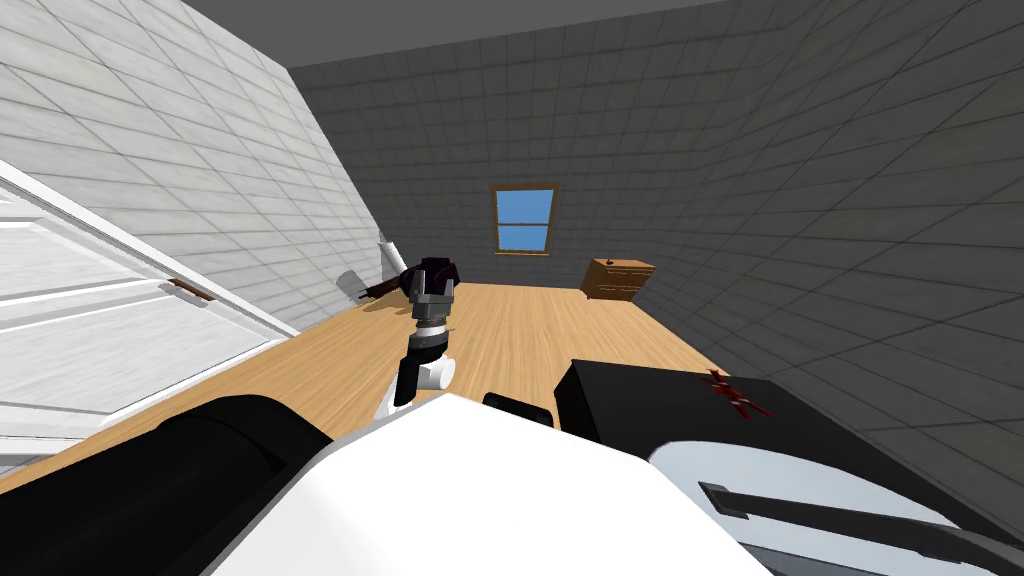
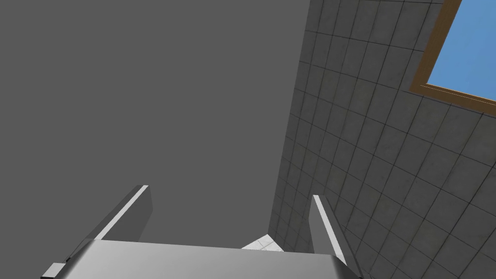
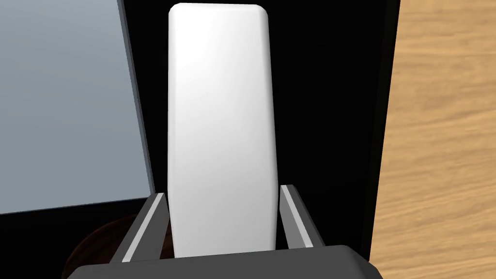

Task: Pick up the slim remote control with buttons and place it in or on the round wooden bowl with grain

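Holding entry, right hand (image 3: 221,191): fingers pressed on the sides of the slim white remote (image 3: 220,121), gripped near one end. The long axis ran straight out along the fingers, over the black tabletop (image 3: 329,121). A dark brown round edge, probably the bowl (image 3: 89,247), lay close beside the hand's base, near the remote's gripped end. Left hand (image 2: 230,191): fingers apart, empty.

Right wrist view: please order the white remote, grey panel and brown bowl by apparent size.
Tied first: white remote and grey panel look alike; the remote is nearer, so unsure.
Last: brown bowl, a sliver.
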You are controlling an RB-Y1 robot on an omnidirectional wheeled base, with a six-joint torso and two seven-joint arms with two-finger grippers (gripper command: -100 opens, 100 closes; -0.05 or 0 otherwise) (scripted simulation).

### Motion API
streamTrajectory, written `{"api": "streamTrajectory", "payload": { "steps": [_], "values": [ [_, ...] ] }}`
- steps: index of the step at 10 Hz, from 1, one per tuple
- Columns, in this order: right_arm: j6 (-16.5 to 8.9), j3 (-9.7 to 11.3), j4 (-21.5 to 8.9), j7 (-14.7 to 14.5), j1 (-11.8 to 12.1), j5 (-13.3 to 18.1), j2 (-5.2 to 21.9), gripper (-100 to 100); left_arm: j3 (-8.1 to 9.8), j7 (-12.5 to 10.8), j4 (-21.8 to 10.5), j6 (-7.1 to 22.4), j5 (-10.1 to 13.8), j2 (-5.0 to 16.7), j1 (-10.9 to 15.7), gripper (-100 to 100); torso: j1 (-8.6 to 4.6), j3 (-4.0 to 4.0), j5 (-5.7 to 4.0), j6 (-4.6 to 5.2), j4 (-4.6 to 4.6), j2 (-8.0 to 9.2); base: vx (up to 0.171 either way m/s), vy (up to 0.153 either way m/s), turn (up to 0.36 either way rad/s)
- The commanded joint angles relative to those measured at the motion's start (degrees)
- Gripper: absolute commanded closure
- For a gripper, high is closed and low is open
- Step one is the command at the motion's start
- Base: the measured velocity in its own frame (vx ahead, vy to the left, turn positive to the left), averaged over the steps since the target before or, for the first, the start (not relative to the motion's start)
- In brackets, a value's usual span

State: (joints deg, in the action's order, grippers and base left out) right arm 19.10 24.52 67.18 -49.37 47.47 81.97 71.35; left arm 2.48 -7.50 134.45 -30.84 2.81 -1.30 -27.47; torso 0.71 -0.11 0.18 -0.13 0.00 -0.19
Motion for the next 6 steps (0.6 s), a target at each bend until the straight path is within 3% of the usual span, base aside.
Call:
{"api": "streamTrajectory", "payload": {
  "steps": [1, 2, 4, 6],
  "values": [
    [0.3, 0.7, 1.9, -0.3, -0.4, -2.1, -0.3, 100, 0.0, 0.0, 0.0, 0.0, 0.0, 0.0, 0.0, 0, 0.0, 0.0, 0.0, 0.0, 0.0, 0.0, -0.018, 0.089, 0.171],
    [0.3, 0.7, 1.9, -0.3, -0.4, -2.1, -0.3, 100, 0.0, 0.0, 0.0, 0.0, 0.0, 0.0, 0.0, 0, -0.01, 0.08, -0.03, -0.04, 0.06, 0.1, -0.009, 0.061, 0.072],
    [0.4, 2.2, 5.3, 0.4, -0.7, -4.7, -0.9, 100, 0.0, 0.0, 0.0, 0.0, 0.0, 0.0, 0.0, 0, -0.15, 0.15, -0.02, 0.07, 0.08, 0.23, -0.02, 0.07, 0.15],
    [0.4, 2.8, 6.7, 0.8, -0.9, -5.8, -1.3, 100, 0.0, 0.0, 0.0, 0.0, 0.0, 0.0, 0.0, 0, -0.06, 0.21, 0.03, 0.12, 0.1, 0.33, -0.027, 0.072, 0.088]
  ]
}}
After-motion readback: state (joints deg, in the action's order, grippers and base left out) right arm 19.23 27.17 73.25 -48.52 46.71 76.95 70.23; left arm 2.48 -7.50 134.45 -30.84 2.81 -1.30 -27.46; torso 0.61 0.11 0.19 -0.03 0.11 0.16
